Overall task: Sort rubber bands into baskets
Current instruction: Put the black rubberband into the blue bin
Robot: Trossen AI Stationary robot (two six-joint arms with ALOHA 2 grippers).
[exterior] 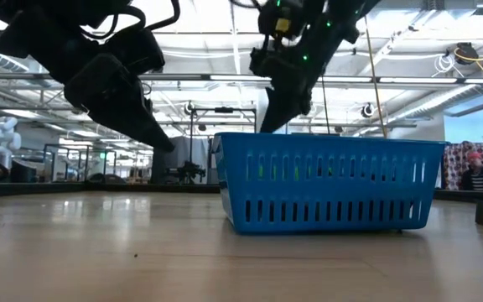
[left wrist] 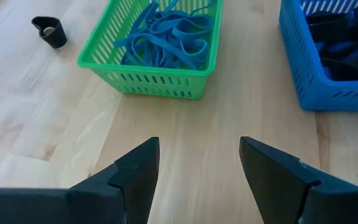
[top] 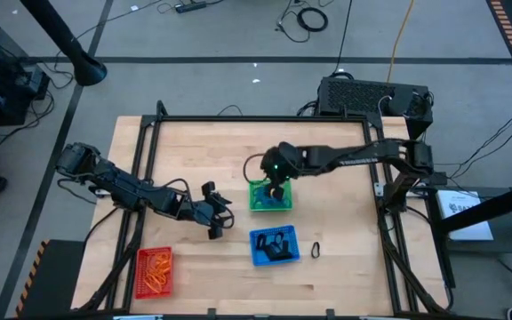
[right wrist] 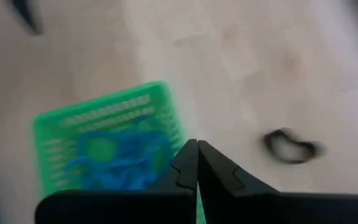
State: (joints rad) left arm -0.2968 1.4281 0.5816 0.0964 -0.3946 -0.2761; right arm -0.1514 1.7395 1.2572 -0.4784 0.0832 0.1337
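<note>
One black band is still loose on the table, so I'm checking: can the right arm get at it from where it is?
Probably yes. The black rubber band lies alone on bare table beside the blue basket; the right pincer hovers over the green basket, nothing between.

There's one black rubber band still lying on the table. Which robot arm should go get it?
Probably the right. The loose black band lies right of the blue basket, on that arm's side, and the right gripper is over the green basket. The left gripper is open but beyond the blue basket.

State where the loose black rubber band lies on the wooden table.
In the high view, the loose black rubber band lies on the wooden table just right of the blue plastic mesh basket, on the right arm's side, touching neither.
</note>
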